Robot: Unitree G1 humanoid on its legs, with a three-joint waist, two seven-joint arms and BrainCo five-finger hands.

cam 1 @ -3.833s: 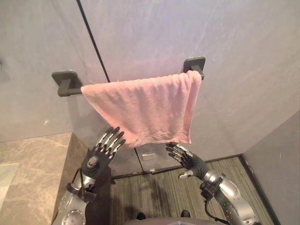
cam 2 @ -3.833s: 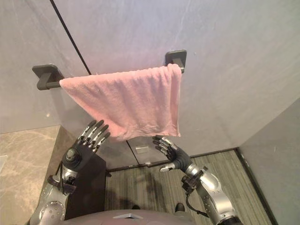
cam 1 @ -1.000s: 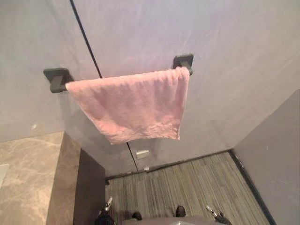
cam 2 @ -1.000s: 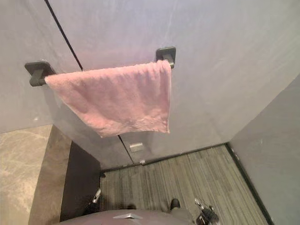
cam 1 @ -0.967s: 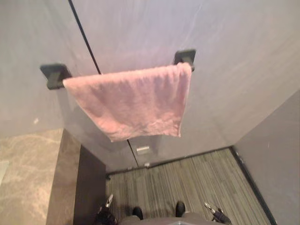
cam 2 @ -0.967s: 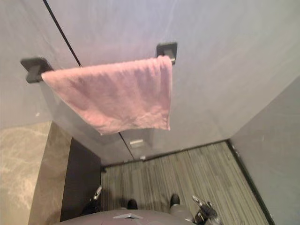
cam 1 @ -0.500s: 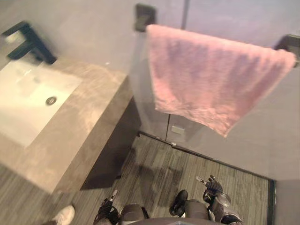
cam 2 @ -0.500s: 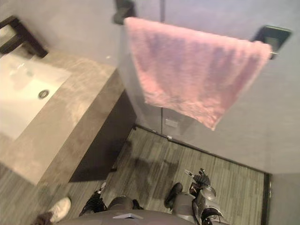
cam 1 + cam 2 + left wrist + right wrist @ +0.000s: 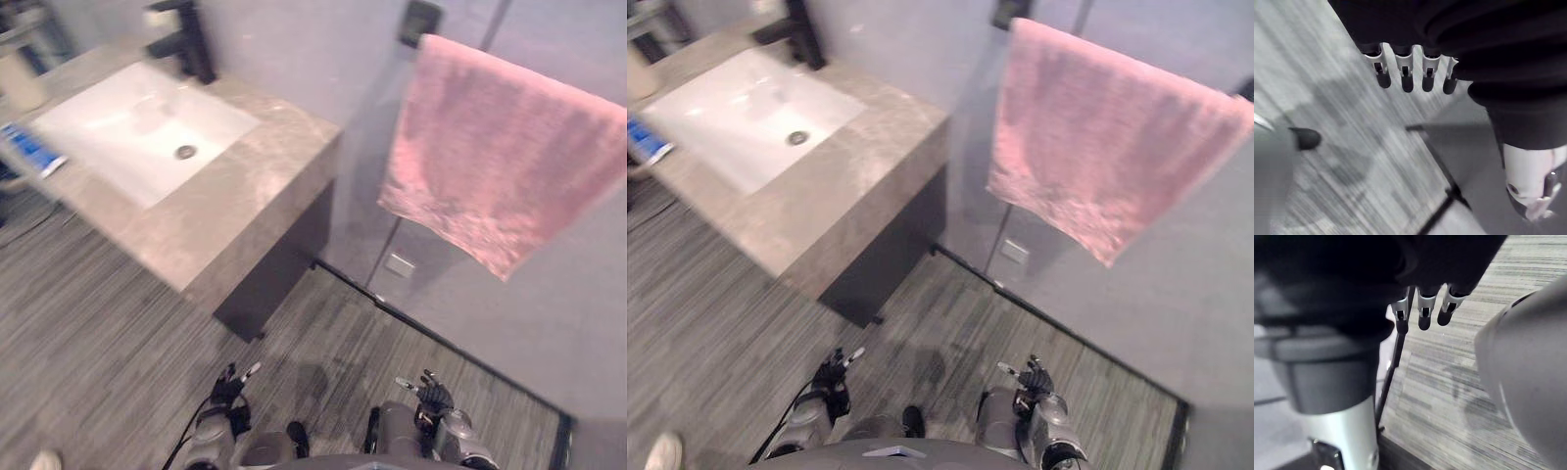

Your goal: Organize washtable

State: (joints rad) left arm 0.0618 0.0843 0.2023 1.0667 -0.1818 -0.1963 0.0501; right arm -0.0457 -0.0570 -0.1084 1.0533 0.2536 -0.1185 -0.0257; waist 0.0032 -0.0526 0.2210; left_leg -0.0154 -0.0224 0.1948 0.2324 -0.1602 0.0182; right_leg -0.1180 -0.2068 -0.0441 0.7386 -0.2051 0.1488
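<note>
Washtable (image 9: 257,201) stands ahead on the robot's left, untouched, with a white basin (image 9: 137,122) sunk in its worktop. The fingers (image 9: 1406,81) hang loose and straight, holding nothing. The left hand (image 9: 227,388) and right hand (image 9: 429,396) dangle low over the floor (image 9: 118,323). A blurred blue item (image 9: 31,150) lies at the worktop's left edge. The step looks like the approach. Next the robot needs to step closer and raise a hand.

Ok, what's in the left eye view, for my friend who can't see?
A fluffy pink towel hangs on the grey wall, right of a brown stone washtable with a white rectangular sink and black tap. Low down, above striped grey floor, the robot's left hand and right hand hang open and empty.
</note>
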